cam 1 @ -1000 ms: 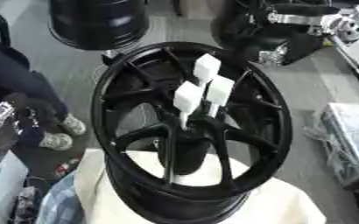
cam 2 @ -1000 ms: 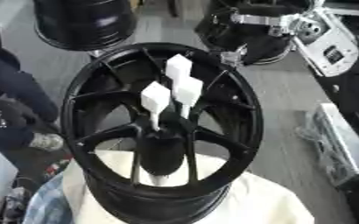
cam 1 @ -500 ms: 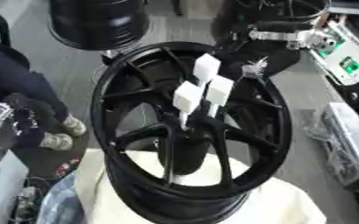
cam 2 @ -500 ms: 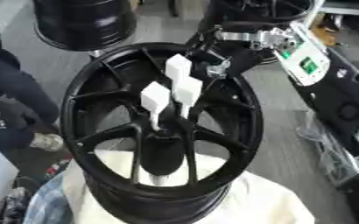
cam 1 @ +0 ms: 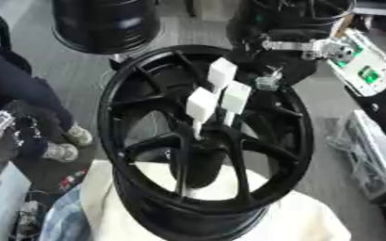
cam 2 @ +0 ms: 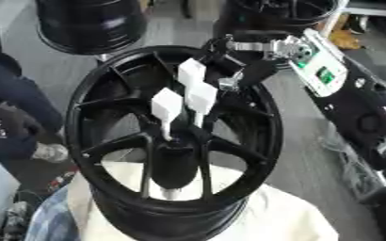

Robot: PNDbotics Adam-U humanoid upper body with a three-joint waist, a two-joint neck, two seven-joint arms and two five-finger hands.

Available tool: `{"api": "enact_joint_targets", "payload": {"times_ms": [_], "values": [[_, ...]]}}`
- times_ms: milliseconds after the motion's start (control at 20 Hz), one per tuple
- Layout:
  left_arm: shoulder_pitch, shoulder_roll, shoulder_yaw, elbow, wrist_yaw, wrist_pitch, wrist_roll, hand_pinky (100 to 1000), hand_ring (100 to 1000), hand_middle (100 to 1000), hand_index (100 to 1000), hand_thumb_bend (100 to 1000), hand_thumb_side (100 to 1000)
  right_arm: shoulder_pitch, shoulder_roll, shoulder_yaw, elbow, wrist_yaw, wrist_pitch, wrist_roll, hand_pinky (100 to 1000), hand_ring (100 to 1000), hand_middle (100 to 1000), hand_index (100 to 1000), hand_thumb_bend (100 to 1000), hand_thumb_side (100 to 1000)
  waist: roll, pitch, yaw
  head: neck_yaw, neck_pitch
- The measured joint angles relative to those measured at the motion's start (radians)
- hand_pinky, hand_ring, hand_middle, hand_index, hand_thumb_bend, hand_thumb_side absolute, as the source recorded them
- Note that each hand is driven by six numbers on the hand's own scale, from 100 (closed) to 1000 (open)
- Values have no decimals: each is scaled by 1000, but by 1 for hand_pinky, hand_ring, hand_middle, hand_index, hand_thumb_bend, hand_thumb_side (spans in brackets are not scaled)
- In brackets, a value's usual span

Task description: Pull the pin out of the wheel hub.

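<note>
Three white pins stand up from the middle of a black wheel [cam 1: 147,117], each a thin stem topped with a white block: one pin [cam 1: 201,104] nearest the left, a second [cam 1: 235,97] just beside it on the right, and a third [cam 1: 221,73] a little farther back. All three stems go down toward the dark hub [cam 1: 198,146] where the spokes meet, and all three are seated there, none lifted out. The wheel lies tilted toward the camera on a cream cloth [cam 1: 311,221] (its near rim sinks into the folds). The right hand [cam 2: 229,80] comes in from the upper right over the far rim, its black forearm with a silver joint and a white panel with green marks trailing behind it. Its fingers point down and left toward the pins; the tips sit close to the second and third blocks, but whether they touch cannot be told, nor whether the fingers are spread or closed. No block shows fingers wrapped round it. The left hand shows at the far left edge of the left eye view. Behind the wheel stand two more dark wheels [cam 1: 106,23] on the grey floor. At the left edge a person in dark clothes [cam 1: 15,94] sits clear of the wheel.
</note>
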Motion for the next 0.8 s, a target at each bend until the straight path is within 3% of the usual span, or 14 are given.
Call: {"api": "enact_joint_targets", "payload": {"times_ms": [800], "values": [[0, 0, 0, 5, 0, -2, -2, 725, 655, 612, 703, 100, 900, 38, -60, 61, -114, -61, 8, 8, 822, 840, 865, 920, 161, 654, 0, 2, -6, 5, 0]]}}
